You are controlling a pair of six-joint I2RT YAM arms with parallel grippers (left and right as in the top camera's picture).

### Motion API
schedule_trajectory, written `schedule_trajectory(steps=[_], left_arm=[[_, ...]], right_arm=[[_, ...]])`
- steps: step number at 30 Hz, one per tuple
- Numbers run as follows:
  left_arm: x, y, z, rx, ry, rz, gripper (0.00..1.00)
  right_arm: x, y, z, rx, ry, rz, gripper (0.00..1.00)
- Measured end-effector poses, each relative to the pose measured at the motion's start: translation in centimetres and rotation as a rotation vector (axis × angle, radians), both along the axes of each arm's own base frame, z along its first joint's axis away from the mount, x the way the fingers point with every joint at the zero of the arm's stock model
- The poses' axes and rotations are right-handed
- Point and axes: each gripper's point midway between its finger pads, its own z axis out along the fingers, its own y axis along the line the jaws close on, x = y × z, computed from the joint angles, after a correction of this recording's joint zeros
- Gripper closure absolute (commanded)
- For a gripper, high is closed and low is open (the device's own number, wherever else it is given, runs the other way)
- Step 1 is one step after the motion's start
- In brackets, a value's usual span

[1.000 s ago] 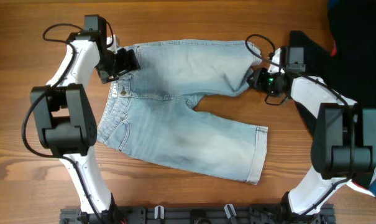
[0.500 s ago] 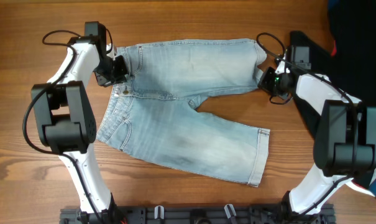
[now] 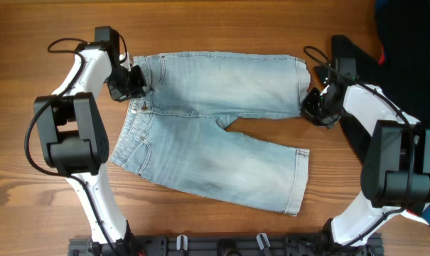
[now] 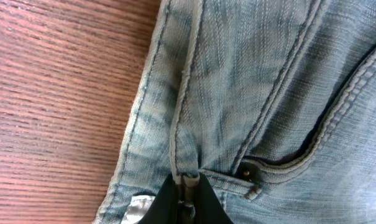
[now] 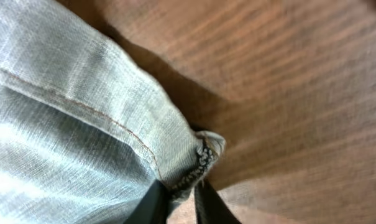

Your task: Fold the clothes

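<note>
The clothes (image 3: pixel 215 135) are pale light-blue denim shorts spread flat on the wooden table, waistband to the left, two legs pointing right. My left gripper (image 3: pixel 138 82) is shut on the waistband near its middle; the left wrist view shows a pinched fold of waistband (image 4: pixel 186 177) between the black fingers, beside a riveted pocket (image 4: pixel 287 149). At the upper leg's hem corner my right gripper (image 3: pixel 314 107) is shut on the denim. The right wrist view shows that frayed hem corner (image 5: pixel 203 155) caught between the two fingertips (image 5: pixel 151 202), lifted slightly over the wood.
A large black garment (image 3: pixel 406 43) lies at the table's right edge, behind the right arm. A black rail (image 3: pixel 215 245) runs along the front edge. Bare wood (image 3: pixel 215 25) shows behind the shorts.
Both grippers have closed on the denim. The right one pulled the upper leg rightward, stretching it out straight and flat; the left one shifted slightly left, holding the waistband.
</note>
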Motion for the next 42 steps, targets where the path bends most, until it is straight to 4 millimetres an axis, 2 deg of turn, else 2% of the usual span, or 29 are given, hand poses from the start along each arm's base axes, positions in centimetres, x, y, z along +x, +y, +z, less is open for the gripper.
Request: schedule_trajectory(steps=[6,9,11,12,13,14,15,17,19,21,23,24,27,28,31,33,36,38,42], left_arm=[[-0.1,0.0,0.0,-0.005,0.002,0.0,0.96],[-0.6,1.0,0.0,-0.028,0.021,0.029,0.96],[-0.9,2.1,0.1,-0.035,0.029,0.047,0.96],[-1.3,3.0,0.1,-0.032,0.035,0.06,0.82],[-1.5,3.8,0.2,-0.022,0.04,0.072,0.4],[-1.7,4.1,0.3,-0.018,0.041,0.076,0.15],[-2.0,4.6,0.5,-0.006,0.05,0.077,0.11],[-3.4,4.7,1.4,0.004,0.095,0.078,0.1],[-5.0,4.6,3.2,0.009,0.128,0.078,0.09],[-5.5,4.7,6.2,0.026,0.089,0.079,0.09],[-6.5,4.7,9.9,0.04,0.041,0.092,0.08],[-7.4,4.5,12.5,0.047,0.007,0.106,0.09],[-10.1,3.7,16.8,0.055,-0.033,0.117,0.08],[-10.9,3.3,16.8,0.055,-0.023,0.119,0.08],[-15.5,1.6,14.5,0.044,0.073,0.144,0.0],[-18.2,1.0,13.4,0.04,0.095,0.2,0.0],[-21.9,0.6,11.8,0.034,0.108,0.298,0.0],[-23.3,0.4,10.7,0.028,0.105,0.327,0.03],[-24.8,0.2,9.1,0.026,0.133,0.305,0.0]], right_arm=[[0.6,-0.9,0.6,-0.064,-0.044,0.065,0.73],[1.4,-2.7,4.8,-0.158,-0.148,0.071,0.73],[1.2,-3.1,7.2,-0.184,-0.185,0.064,0.74],[0.7,-3.2,8.2,-0.19,-0.187,0.065,0.73],[0.0,-3.2,8.7,-0.193,-0.172,0.07,0.73],[-1.0,-3.1,8.6,-0.189,-0.132,0.081,0.73],[-2.0,-3.0,8.4,-0.186,-0.095,0.09,0.73],[-3.9,-2.9,8.3,-0.184,-0.029,0.121,0.73],[-5.0,-2.7,9.6,-0.184,-0.029,0.144,0.73],[-6.5,-2.4,11.8,-0.178,-0.054,0.152,0.73],[-7.6,-1.9,13.4,-0.165,-0.082,0.156,0.73],[-8.2,-1.5,14.7,-0.16,-0.112,0.165,0.73],[-10.2,1.4,16.2,-0.143,-0.169,0.238,0.73],[-11.0,2.6,16.2,-0.133,-0.171,0.267,0.73],[-15.0,6.8,14.8,-0.084,-0.086,0.38,0.69],[-18.4,9.7,13.4,-0.046,0.01,0.475,0.66],[-22.1,12.6,11.8,-0.023,0.103,0.521,0.67],[-23.2,13.1,10.9,-0.039,0.135,0.468,0.7],[-22.3,14.3,10.1,-0.022,0.093,0.346,0.73]])
